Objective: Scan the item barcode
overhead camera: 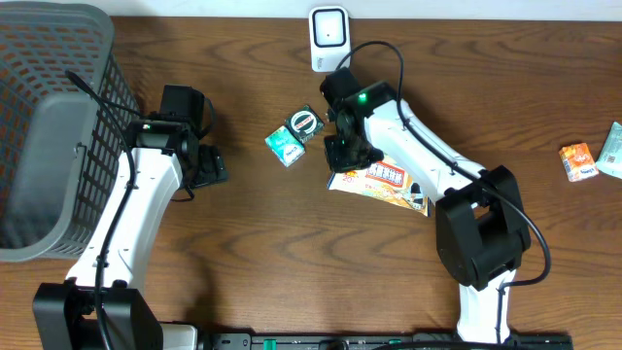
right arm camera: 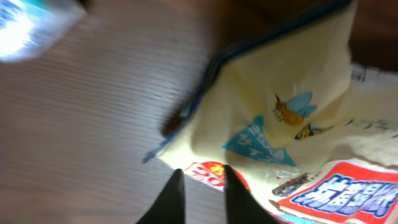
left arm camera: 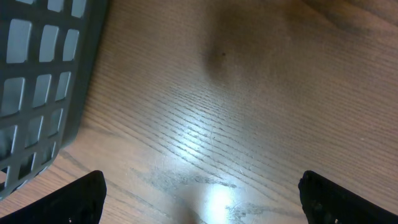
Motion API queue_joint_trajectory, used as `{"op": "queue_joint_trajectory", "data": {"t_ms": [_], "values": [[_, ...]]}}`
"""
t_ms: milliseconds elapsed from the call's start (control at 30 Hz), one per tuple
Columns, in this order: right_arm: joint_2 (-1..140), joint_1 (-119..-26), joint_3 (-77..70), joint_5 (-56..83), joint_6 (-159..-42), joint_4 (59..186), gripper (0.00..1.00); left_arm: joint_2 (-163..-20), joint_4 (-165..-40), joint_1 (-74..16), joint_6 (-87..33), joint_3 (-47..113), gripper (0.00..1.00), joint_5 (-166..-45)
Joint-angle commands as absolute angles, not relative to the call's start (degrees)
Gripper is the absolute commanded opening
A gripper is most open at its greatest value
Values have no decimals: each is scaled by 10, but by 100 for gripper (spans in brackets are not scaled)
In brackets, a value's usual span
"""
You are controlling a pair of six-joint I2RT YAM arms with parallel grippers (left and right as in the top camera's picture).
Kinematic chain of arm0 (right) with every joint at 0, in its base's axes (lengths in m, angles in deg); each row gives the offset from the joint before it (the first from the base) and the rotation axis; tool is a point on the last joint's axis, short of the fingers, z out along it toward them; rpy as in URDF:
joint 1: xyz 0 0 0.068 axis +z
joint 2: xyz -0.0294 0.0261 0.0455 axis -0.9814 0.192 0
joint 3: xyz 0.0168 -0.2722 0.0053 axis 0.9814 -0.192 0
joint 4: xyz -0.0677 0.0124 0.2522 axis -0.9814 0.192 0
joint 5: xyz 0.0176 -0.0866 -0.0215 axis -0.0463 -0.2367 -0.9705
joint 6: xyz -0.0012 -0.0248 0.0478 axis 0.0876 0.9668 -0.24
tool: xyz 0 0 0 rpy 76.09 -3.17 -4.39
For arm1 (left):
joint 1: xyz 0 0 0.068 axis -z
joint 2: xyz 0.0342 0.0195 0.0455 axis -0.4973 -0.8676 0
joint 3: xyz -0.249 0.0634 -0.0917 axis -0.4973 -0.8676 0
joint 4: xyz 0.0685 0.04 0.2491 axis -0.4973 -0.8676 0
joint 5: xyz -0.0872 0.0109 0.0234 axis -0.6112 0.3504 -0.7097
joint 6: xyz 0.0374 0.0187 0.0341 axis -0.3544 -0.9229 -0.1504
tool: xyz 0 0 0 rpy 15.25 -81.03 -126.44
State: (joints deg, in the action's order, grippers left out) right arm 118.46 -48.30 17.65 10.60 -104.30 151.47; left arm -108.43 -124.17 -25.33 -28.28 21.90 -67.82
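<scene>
**A:** Which way does our snack packet lie?

**B:** It lies flat on the table, a little right of the middle. Its long axis runs from the left, under the right gripper, across to the near right. The printed face is up.

**A:** How does it look to us?

**B:** It is pale yellow film, glossy and crinkled, with a dark blue edge. We make out a small bee, a turquoise patch and a red-and-white band with bold blue characters. In the right wrist view its corner looks puckered, with a shadow beside it.

**A:** And the tools?

**B:** The right gripper's fingers stand close together at the packet's left corner, with a narrow slot between them. We cannot tell whether they pinch the film. The left gripper is spread wide over bare wood beside the basket, with nothing between its tips.

**A:** What else do we see?

**B:** The white scanner, a rounded block, sits at the far edge beyond the right gripper. A small green box and a square dark item lie side by side just left of that gripper. The basket is grey plastic mesh, on the left. An orange box lies well apart on the right. The tabletop is brown wood with a strong grain.
</scene>
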Motion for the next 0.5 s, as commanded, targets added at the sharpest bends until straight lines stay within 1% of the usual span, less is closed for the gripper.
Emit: {"op": "queue_joint_trajectory", "data": {"t_ms": [0,33,133,333,433,467], "values": [[1185,-480,132,62,-1051,1520,4,-1084,-1243,-255,-275,217,98,-667],[1185,-480,120,56,-1059,1524,1,-1084,-1243,-255,-275,217,98,-667],[1185,-485,94,26,-1098,1556,1,-1084,-1243,-255,-275,217,98,-667],[1183,-522,95,-130,-1154,1654,1,-1084,-1243,-255,-275,217,98,-667],[1183,-559,116,-133,-1153,1674,1,-1084,-1243,-255,-275,217,98,-667],[1183,-579,130,-104,-1145,1688,1,-1084,-1243,-255,-275,217,97,-667]]}}
